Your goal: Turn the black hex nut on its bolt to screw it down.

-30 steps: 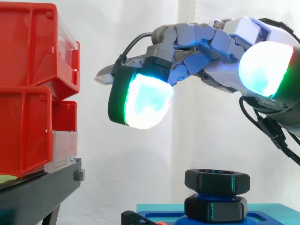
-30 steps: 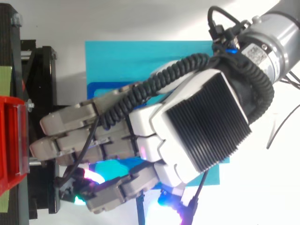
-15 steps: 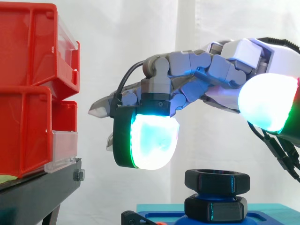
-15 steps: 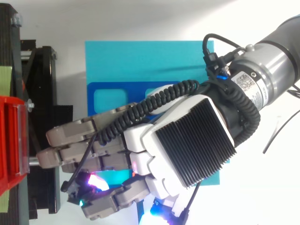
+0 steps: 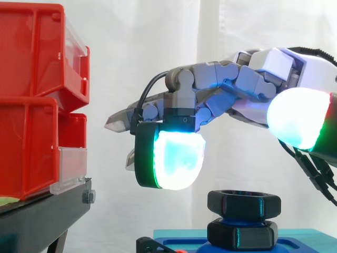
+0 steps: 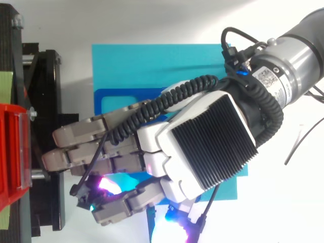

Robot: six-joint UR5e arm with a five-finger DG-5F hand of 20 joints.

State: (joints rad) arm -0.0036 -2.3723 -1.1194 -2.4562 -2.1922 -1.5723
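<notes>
Before the white curtain, stacked red bins [image 5: 31, 100] sit at the left on a black stand [image 5: 42, 219]. The hand [image 6: 202, 147] hangs above the cyan base plate [image 6: 152, 66], fingers loosely spread and holding nothing, with one glowing pad [image 5: 176, 161] dipped toward the upper black hex nut [image 5: 243, 203] but clear of it. That nut sits on the blue bolt [image 5: 239, 216] above a second black nut [image 5: 242, 233]. Pads closing off-centre could slip off the flats or cock the nut on its thread. From above, the hand covers both nuts and the bolt
</notes>
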